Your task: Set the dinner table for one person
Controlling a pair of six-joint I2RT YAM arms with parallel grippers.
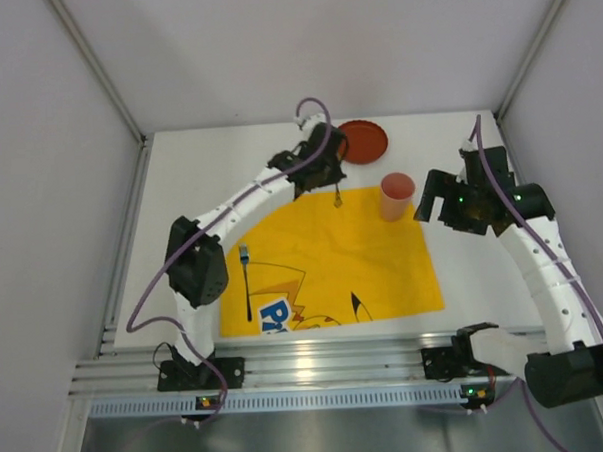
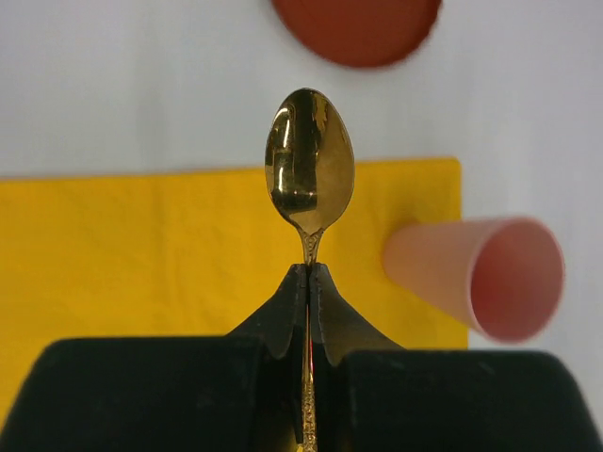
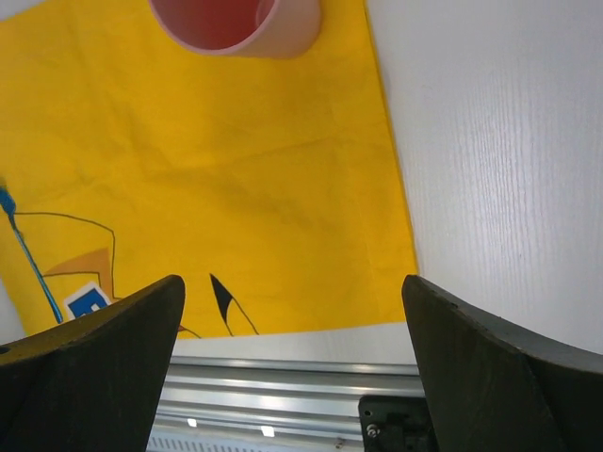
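Over the dinner table (image 1: 174,181), at the far edge of the yellow cloth (image 1: 333,270) near red plate (image 1: 363,141) and pink cup (image 1: 397,195), clamps the gold spoon (image 2: 309,165) in the left gripper (image 2: 309,278), bowl leading along the fingers (image 2: 283,315). Leaves right gripper (image 3: 292,292) spread, empty, beside the cup.

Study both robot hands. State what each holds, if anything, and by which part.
The left hand grips the gold spoon by its handle, just below the bowl. The right hand is open and holds nothing.

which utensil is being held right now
The gold spoon, clamped in the left gripper; the blue-tipped one lies flat on the cloth near its left edge.
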